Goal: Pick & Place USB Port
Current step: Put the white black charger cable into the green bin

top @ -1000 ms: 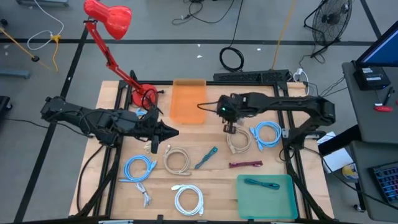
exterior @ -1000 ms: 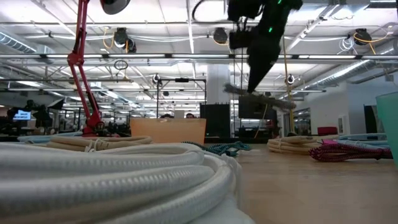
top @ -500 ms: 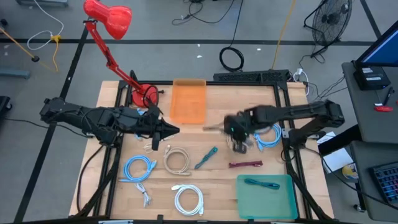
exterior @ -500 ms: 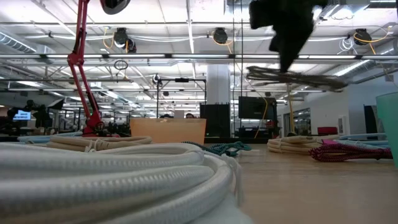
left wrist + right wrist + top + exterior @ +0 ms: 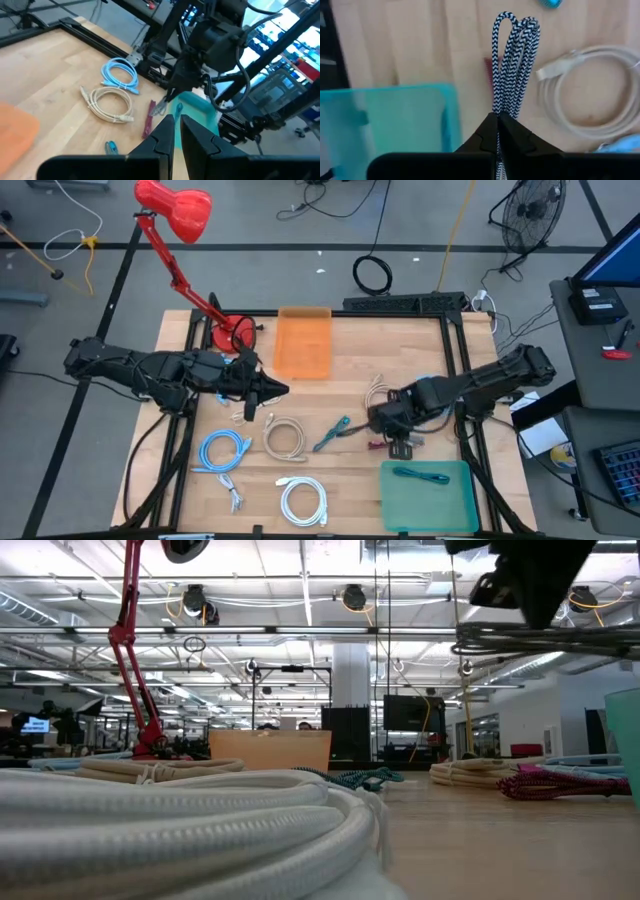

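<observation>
Pale wood tabletop (image 5: 350, 465) — zigzag-braided cable loops (image 5: 512, 65)

Light falls evenly from overhead — the ceiling strip lamps (image 5: 300, 632) glow bright behind the orange bin (image 5: 270, 750), and the table (image 5: 350, 470) beneath shows only soft, short shadows, no glare. Nearest the low camera, the white cable coil (image 5: 180, 830) is a thick blur. My right hand (image 5: 498, 131) sits soft and dark — the striped cable (image 5: 512, 65) it pinches reads sharper than the hazy teal tray (image 5: 385, 115) beside it.
</observation>
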Available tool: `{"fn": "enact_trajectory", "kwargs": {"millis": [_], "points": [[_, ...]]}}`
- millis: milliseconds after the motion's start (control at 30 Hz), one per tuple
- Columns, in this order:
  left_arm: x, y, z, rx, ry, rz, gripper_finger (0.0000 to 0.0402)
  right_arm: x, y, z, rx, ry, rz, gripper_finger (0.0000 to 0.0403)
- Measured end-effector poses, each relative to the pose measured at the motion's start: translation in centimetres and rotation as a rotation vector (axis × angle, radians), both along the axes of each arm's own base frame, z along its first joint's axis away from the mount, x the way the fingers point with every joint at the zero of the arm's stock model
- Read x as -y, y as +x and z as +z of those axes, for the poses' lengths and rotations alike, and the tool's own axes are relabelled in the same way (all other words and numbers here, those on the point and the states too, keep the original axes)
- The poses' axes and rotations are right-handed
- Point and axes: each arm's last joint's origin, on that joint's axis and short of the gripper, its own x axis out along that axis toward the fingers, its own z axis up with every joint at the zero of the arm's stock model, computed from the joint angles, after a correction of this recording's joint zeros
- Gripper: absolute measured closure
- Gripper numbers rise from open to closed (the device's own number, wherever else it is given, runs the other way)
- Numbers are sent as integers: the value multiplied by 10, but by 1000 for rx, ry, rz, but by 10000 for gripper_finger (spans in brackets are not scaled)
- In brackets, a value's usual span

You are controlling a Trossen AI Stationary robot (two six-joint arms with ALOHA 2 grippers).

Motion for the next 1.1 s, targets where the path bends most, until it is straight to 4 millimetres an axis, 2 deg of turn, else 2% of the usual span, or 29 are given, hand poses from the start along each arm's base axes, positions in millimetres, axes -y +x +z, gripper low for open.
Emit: {"fn": "enact_trajectory", "kwargs": {"millis": [300, 500, 600, 733, 900, 1100], "points": [[0, -1, -4, -47, -2, -15, 369, -48, -33, 10, -64, 105, -9, 403], [-1, -1, -4, -47, -4, -14, 369, -85, -49, 8, -62, 181, 32, 403], [-4, 0, -4, -48, -9, -12, 369, -97, -55, -3, -78, 235, 36, 403], [-7, 0, -5, -50, -22, -27, 369, -108, -66, -31, -131, 283, 38, 403], [-8, 0, -5, -50, -29, -25, 369, -105, -78, -66, -180, 246, 15, 403], [-8, 0, -4, -51, -44, -23, 369, -104, -71, -84, -105, 347, 31, 403]]}}
